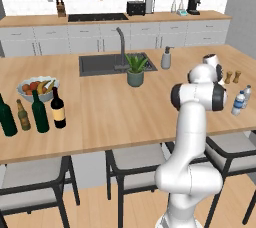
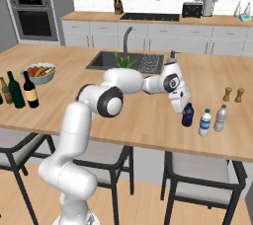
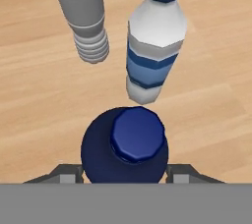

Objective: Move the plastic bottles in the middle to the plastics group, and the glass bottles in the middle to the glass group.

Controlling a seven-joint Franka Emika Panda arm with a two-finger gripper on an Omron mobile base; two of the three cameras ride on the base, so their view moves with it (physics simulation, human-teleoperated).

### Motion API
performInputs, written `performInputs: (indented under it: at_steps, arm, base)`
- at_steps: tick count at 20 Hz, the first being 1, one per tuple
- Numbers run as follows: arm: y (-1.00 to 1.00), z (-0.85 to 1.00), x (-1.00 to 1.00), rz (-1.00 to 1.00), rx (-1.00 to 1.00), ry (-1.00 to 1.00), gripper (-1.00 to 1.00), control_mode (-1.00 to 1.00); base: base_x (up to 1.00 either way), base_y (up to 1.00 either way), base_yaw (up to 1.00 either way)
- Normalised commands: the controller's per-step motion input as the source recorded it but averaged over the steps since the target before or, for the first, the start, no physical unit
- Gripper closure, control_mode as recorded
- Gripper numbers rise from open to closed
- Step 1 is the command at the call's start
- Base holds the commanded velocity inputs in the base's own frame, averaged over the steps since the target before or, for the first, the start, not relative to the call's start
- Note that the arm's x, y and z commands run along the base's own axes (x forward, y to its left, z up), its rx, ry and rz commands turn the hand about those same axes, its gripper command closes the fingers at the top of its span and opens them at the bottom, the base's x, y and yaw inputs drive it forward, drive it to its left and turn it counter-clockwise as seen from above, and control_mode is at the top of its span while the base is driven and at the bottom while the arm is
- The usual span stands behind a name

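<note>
The short dark blue plastic bottle [image 2: 187,115] stands on the wooden island, just left of the plastics group's two clear water bottles [image 2: 204,122] [image 2: 220,118]. My gripper [image 2: 181,106] is shut on its body. In the hand view the blue bottle [image 3: 125,147] sits between my fingertips [image 3: 69,175], with both water bottles [image 3: 153,46] just beyond it. At the island's left end, the slim green wine bottle [image 1: 40,112] and the near-black labelled one [image 1: 58,108] stand beside the stout green bottle [image 1: 7,117] and the amber bottle [image 1: 22,115].
Two brown wooden shakers [image 2: 233,94] stand behind the water bottles. A fruit bowl [image 1: 37,88] sits behind the glass bottles. The sink [image 1: 102,64], a potted plant [image 1: 135,70] and a soap dispenser [image 1: 166,58] occupy the island's middle. Stools [image 2: 202,182] line its near edge.
</note>
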Motion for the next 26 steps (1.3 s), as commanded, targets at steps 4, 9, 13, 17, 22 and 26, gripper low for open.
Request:
performInputs:
  at_steps: [4, 9, 13, 17, 22, 26]
  arm:
    - [-0.03, 0.00, 0.00, 0.00, 0.00, 0.00, 1.00, -1.00]
    - [0.00, -0.12, 0.00, 0.00, 0.00, 0.00, 1.00, -1.00]
    - [0.00, -0.44, 0.00, 0.00, 0.00, 0.00, 1.00, -1.00]
    - [0.00, -0.33, 0.00, 0.00, 0.00, 0.00, 1.00, -1.00]
    - [0.00, -0.03, 0.00, 0.00, 0.01, 0.00, 1.00, -1.00]
    - [0.00, 0.00, 0.00, 0.00, 0.00, 0.00, -1.00, -1.00]
  base:
    - [0.00, 0.00, 0.00]
    - [0.00, 0.00, 0.00]
    - [0.00, 0.00, 0.00]
    - [0.00, 0.00, 0.00]
    - [0.00, 0.00, 0.00]
    - [0.00, 0.00, 0.00]
